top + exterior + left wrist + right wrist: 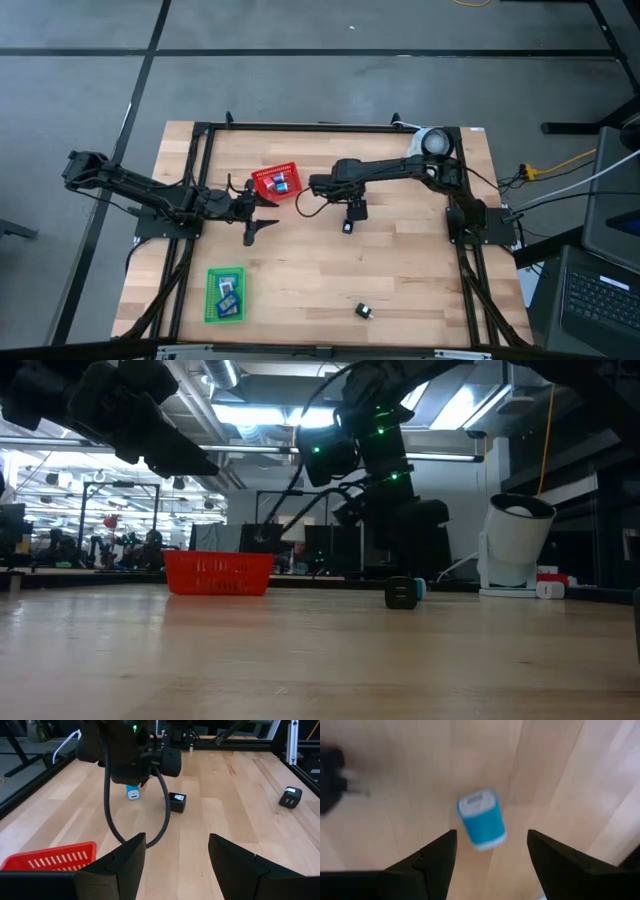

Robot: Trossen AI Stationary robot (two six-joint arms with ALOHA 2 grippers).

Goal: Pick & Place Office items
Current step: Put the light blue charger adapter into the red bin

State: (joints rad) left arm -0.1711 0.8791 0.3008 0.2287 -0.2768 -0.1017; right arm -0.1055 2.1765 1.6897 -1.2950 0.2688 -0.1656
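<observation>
1. The right gripper (490, 852) is hanging over the bench (400, 270) with its fingers (432, 860) standing apart and gripping nothing; the gap between them is wider than the piece ahead.
2. A small blue-and-white charger plug (481, 820) is lying on the bench just ahead of that gap, not touching either finger. Its long axis is running nearly square to the line between the fingertips, white end away from them.
3. A black adapter (331, 780) is sitting off beyond one finger, well apart from the blue piece.
4. Judging by this, the right arm is the nearer one; a straight descent with a small twist would probably bring the fingers around the plug's long sides.
5. The left gripper (175, 860) is waiting beside the red mesh basket (276, 182), fingers spread and empty, pointing toward the same blue plug farther off.
6. Another black adapter (363, 312) is lying near the bench's front edge, and the green tray (212, 296) is holding a few pieces.
</observation>
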